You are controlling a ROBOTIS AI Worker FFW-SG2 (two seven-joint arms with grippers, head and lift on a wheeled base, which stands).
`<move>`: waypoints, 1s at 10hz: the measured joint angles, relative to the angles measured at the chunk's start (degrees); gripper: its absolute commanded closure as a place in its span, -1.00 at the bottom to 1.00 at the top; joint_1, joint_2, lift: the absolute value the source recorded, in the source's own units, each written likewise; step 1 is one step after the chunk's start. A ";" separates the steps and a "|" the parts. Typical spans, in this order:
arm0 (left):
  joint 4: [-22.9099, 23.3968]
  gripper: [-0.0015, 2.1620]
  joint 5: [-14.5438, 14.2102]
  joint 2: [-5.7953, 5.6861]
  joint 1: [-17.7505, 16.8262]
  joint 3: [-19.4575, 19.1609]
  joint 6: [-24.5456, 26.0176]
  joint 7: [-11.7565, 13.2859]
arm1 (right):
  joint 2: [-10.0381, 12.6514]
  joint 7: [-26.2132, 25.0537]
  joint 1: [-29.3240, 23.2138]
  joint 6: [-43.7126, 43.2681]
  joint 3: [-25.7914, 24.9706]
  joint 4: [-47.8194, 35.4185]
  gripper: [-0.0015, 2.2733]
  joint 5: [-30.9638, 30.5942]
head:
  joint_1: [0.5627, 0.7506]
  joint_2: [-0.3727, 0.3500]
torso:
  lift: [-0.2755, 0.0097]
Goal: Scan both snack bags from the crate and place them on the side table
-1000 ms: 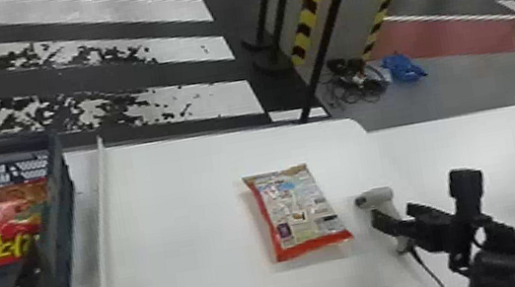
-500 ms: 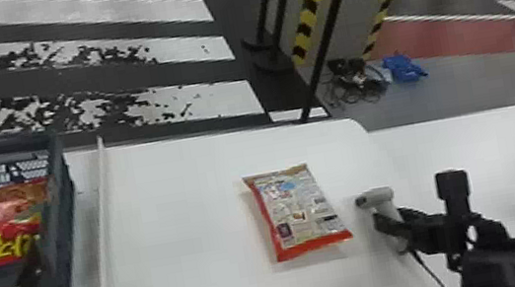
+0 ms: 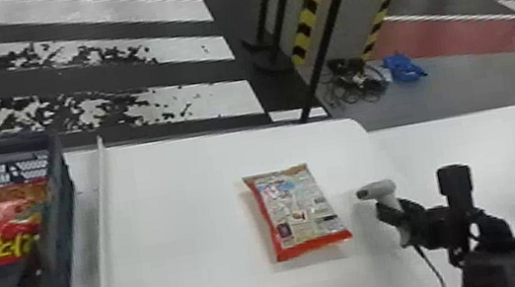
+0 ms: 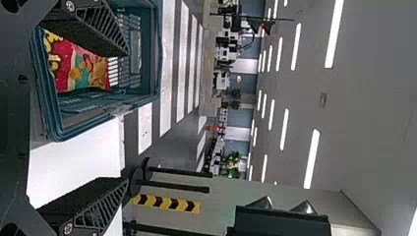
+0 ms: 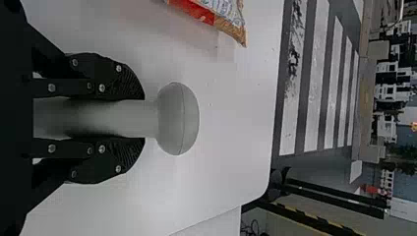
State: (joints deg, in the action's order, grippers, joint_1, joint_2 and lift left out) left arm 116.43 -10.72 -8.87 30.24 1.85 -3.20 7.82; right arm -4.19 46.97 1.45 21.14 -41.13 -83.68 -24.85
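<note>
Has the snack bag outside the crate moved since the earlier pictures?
No. In the head view, the bag lies at the same spot and angle as before, no nearer to or farther from the white rail on its left.

A red snack bag [image 3: 0,228] with yellow lettering lies inside the crate [image 3: 64,237]; the red-edged second snack bag [image 3: 300,208] lies pale side up toward the worktop's [image 3: 185,227] right edge.
</note>
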 measured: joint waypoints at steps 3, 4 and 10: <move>0.12 -0.92 0.00 -0.01 0.00 0.06 0.00 0.00 | 3.90 3.56 -3.11 9.65 0.86 -12.22 0.98 1.78 | 0.41 -0.94 | 0.24; 0.12 -0.92 0.00 -0.01 0.00 0.02 0.00 0.00 | 4.12 5.13 -3.83 11.67 1.02 -15.89 0.98 2.09 | 0.41 -0.92 | 0.24; 0.01 -0.92 -0.10 -0.23 0.01 -0.10 0.00 0.00 | 4.19 7.78 -8.19 19.80 6.66 -24.74 0.98 3.68 | 0.41 -0.76 | 0.24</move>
State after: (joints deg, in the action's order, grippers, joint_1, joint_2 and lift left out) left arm 116.44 -10.82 -9.09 30.25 1.75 -3.20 7.82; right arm 0.00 54.76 -6.74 40.93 -34.47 -108.42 -21.17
